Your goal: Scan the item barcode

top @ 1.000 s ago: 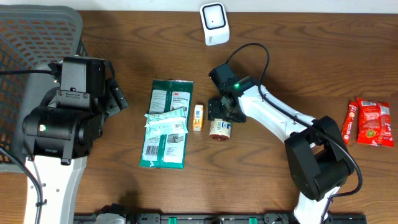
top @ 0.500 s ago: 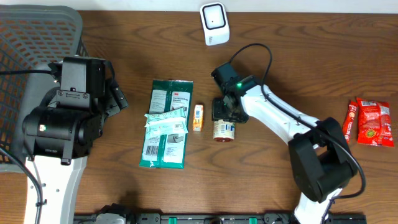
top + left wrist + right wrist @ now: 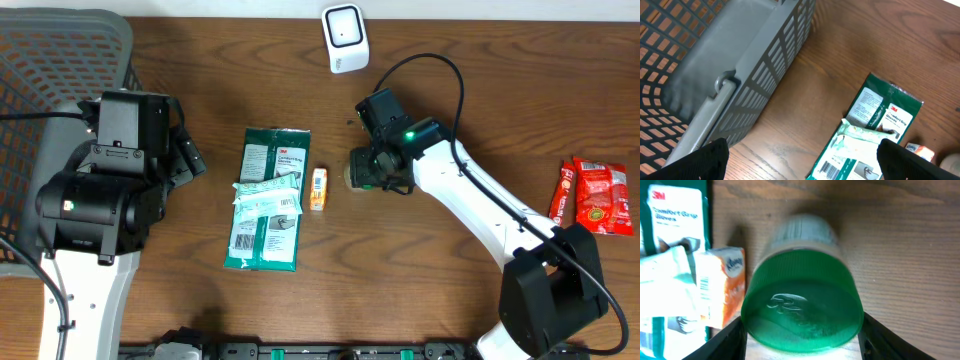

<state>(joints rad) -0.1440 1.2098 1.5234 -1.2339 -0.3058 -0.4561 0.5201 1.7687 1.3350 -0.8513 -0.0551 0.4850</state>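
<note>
a: how many things are on the brown wooden table (image 3: 480,90)?
b: one round pale jar with a green plastic lid (image 3: 802,305), one small orange pack (image 3: 318,188) with a barcode, two red foil packets (image 3: 592,195) at the right edge, one white boxy scanner (image 3: 345,38) at top centre, one grey plastic mesh basket (image 3: 60,60) upper left. the flat green packets (image 3: 270,200) overlap; i cannot count them.
a: any writing?
b: "3m comfort grip gloves" on a green one.
a: and the pincers?
b: the right gripper (image 3: 801,335) clamps the jar by its sides, mid-frame overhead, just right of the orange pack. the left gripper (image 3: 805,155) gapes wide, holding nothing.
</note>
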